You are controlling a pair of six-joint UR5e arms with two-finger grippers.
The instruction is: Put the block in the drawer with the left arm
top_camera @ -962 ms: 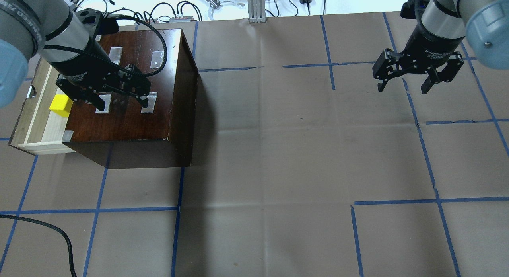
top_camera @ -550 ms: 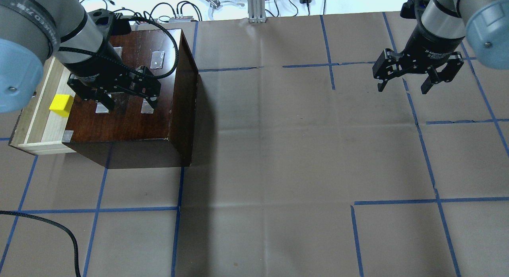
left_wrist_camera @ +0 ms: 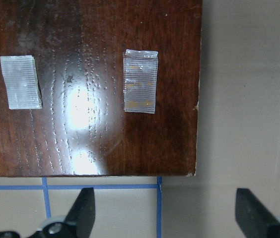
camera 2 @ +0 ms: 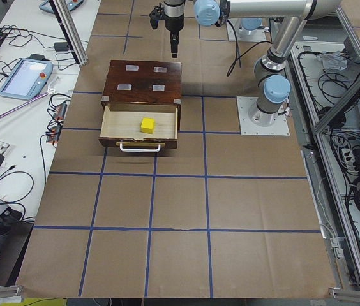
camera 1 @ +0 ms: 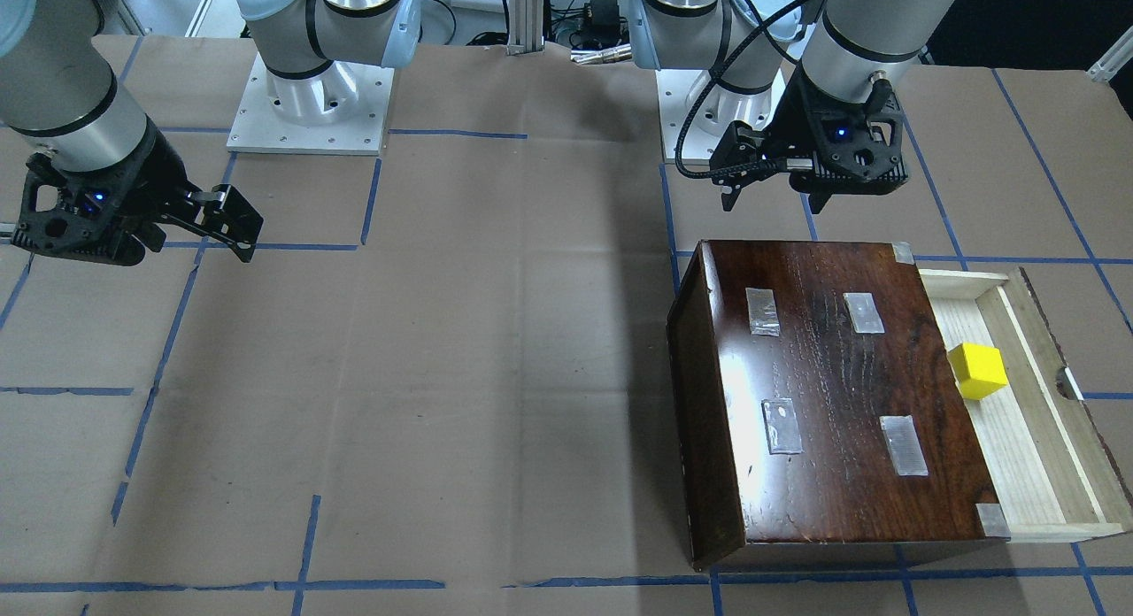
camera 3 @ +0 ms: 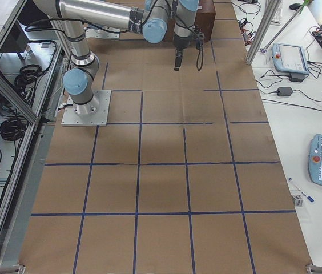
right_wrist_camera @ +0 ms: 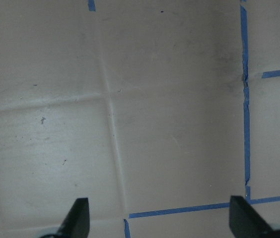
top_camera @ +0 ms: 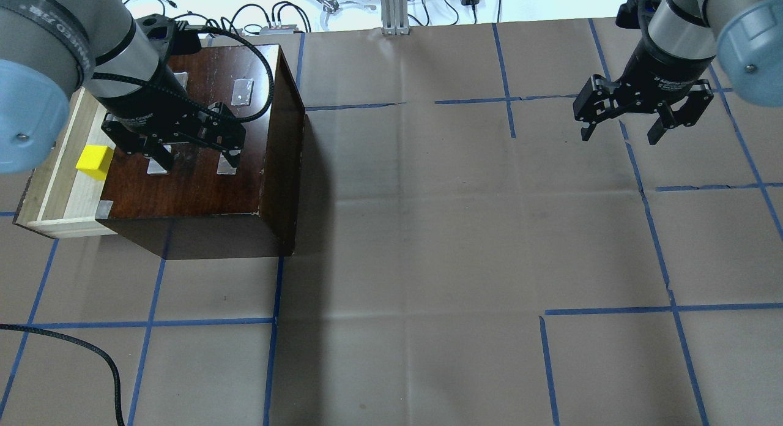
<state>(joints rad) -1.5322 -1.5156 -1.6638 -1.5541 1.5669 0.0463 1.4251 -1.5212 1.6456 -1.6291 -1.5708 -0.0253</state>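
The yellow block point(top_camera: 93, 161) lies in the open pale-wood drawer point(top_camera: 58, 196), which is pulled out of the dark-brown box point(top_camera: 196, 181). The block also shows in the front view point(camera 1: 977, 371) and the left side view point(camera 2: 147, 124). My left gripper point(top_camera: 192, 160) is open and empty above the box top, to the right of the block and apart from it. Its wrist view shows the box top's edge between the open fingers point(left_wrist_camera: 83, 210). My right gripper point(top_camera: 619, 135) is open and empty over bare table at the far right.
Several clear tape patches point(camera 1: 903, 443) sit on the box top. A black cable point(top_camera: 92, 358) of my left arm hangs over the table's near left. An aluminium post point(top_camera: 394, 10) and wires stand at the back edge. Blue tape lines cross the brown paper.
My left gripper has barely moved and stays over the box top, still open. The block stays in the drawer. The right arm has not moved.
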